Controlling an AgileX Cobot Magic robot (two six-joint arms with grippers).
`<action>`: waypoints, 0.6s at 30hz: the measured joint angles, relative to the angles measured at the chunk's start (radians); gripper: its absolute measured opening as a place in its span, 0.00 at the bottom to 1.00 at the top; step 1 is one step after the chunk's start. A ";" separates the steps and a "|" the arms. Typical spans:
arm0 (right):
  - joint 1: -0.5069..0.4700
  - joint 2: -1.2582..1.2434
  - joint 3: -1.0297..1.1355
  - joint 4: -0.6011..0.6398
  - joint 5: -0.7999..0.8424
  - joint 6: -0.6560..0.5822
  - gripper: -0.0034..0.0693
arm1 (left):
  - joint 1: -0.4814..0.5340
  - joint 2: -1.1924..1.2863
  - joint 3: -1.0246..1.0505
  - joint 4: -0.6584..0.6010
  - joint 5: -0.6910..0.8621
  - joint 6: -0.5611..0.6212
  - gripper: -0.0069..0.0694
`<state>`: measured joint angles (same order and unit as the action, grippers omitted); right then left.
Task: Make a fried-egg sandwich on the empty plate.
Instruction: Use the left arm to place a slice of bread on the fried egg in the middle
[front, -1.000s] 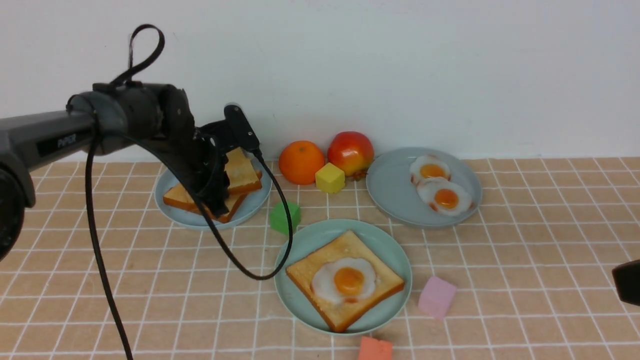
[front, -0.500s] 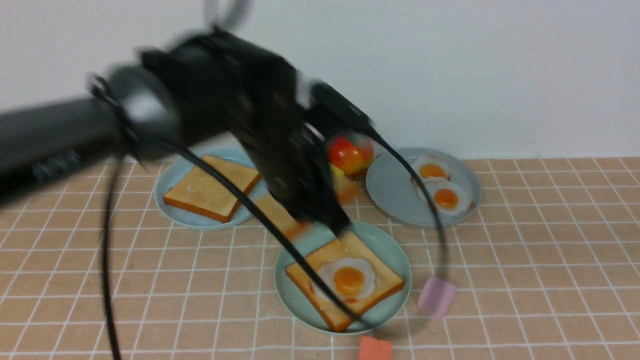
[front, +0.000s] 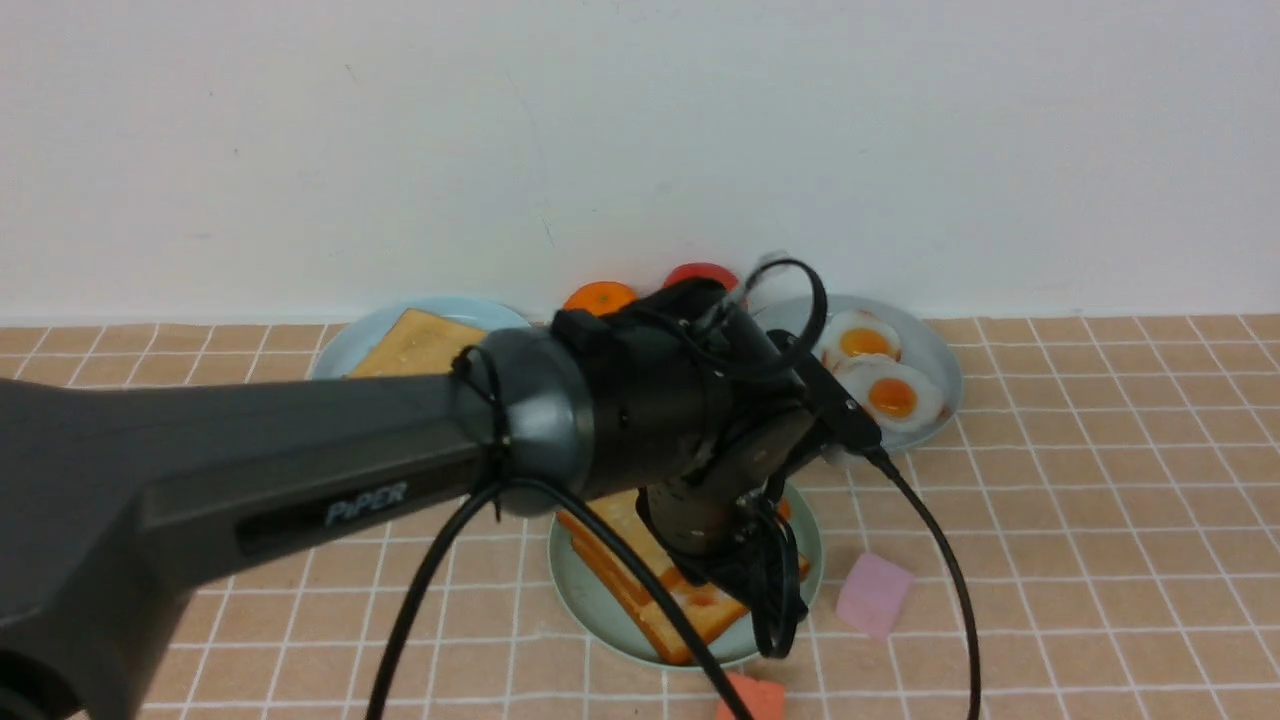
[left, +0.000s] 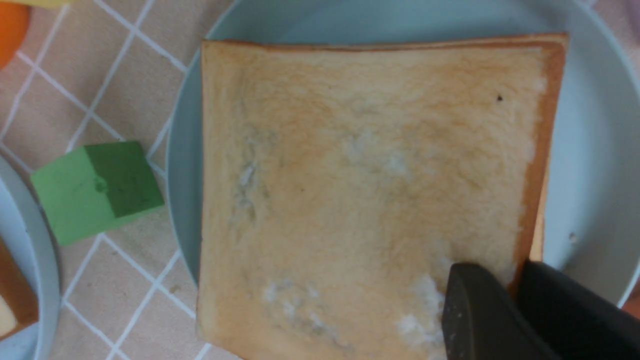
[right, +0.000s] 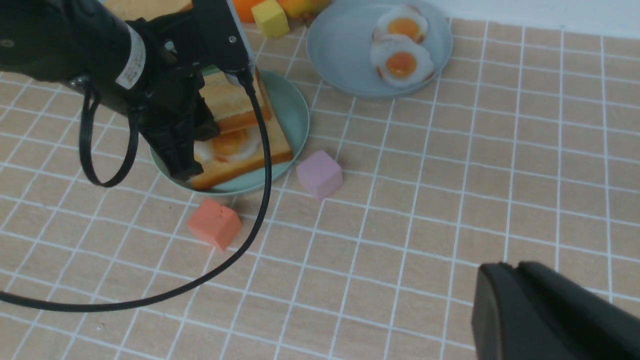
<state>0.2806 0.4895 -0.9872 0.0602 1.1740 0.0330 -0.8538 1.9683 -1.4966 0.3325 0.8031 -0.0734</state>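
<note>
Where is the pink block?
In the front view, the pink block sits just right of the mint-green plate, not touching it, with the orange block nearby.

A pink block and an orange-red block are lying near each other on the tiled tabletop; two fried eggs are sitting on a grey-blue plate.

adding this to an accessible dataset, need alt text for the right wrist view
The left gripper holds a top toast slice tilted over an egg-topped toast on the mint-green plate. A pink cube and an orange-red cube lie beside that plate on the tiled table; a separate grey-blue plate holds two fried eggs.
</note>
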 joint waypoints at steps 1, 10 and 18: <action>0.000 0.000 0.000 0.000 0.002 0.000 0.12 | 0.000 0.006 0.000 0.000 -0.008 -0.001 0.20; 0.000 0.000 0.000 0.000 0.012 0.000 0.14 | 0.000 0.032 0.000 -0.048 -0.044 -0.001 0.19; 0.000 0.000 0.000 0.000 0.021 0.015 0.15 | 0.000 0.049 0.000 -0.063 -0.049 -0.001 0.25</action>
<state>0.2806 0.4895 -0.9872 0.0602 1.1953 0.0479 -0.8538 2.0169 -1.4966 0.2699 0.7541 -0.0745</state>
